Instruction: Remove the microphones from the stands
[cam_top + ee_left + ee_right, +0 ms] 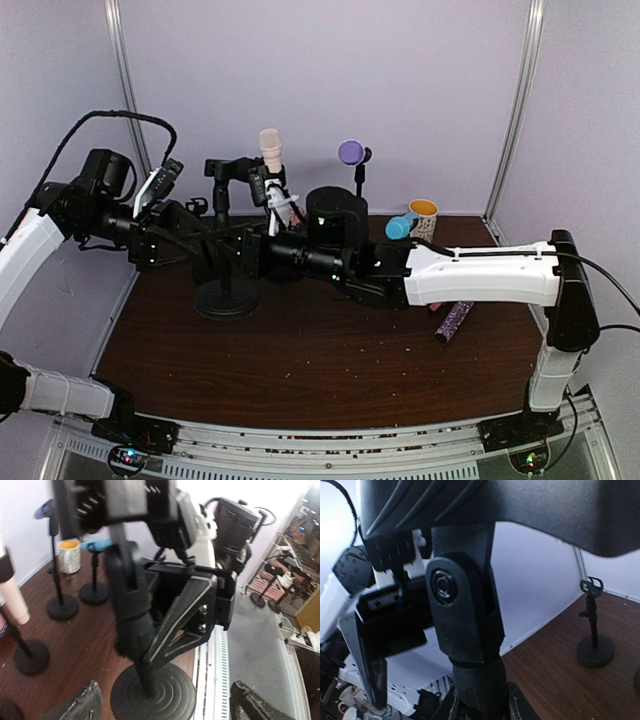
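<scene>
**Inspector:** Now, where is the microphone sitting?

**Arm:** The glittery purple microphone is lying on the table at the right, not in the clip at the top of the stand (227, 298), which is held up above the table (300, 370), left of centre. A cream microphone (270, 148) and a purple microphone (350, 152) are standing on other stands behind it.

**Inspector:** And what are your claws doing?

**Arm:** My right claw (482, 707) is clamping the stand's pole below the swivel joint, pressing it from both sides. My left claw (167, 702) is gaping wide and holding nothing, its fingers (82, 702) spread apart with the stand showing between them.
</scene>
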### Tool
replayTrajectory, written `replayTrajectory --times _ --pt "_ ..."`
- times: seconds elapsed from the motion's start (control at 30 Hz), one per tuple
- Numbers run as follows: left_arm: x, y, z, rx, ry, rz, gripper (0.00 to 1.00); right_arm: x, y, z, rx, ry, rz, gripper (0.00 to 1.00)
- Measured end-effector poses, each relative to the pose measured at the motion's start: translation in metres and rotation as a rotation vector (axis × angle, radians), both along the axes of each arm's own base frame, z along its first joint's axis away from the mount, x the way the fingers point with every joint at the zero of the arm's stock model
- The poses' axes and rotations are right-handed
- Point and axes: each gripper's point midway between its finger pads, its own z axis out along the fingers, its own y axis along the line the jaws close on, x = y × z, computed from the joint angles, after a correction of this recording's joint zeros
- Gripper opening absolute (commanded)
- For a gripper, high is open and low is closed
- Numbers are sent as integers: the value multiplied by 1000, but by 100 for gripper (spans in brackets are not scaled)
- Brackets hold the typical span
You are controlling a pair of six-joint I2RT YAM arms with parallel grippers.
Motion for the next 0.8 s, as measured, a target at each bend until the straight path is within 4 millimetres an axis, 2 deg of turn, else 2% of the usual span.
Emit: replayTrajectory --times 0.17,0.27,0.4,0.6,0.7,0.8 --pt "27 41 -13 66 -14 191 95 19 -6 -40 -114 -40 -109 0" --pt "34 52 -22 104 -14 241 95 31 -2 -57 -143 -80 -162 0" --pt "36 56 -32 133 -4 256 96 42 13 -95 -216 -147 -227 0" --pt "39 58 -41 163 -15 261 96 42 32 -181 -366 -198 -264 0" --pt "42 59 -50 178 -4 257 95 40 32 -208 -415 -213 -277 0" --pt "45 59 -60 191 13 248 95 44 28 -218 -425 -231 -304 0"
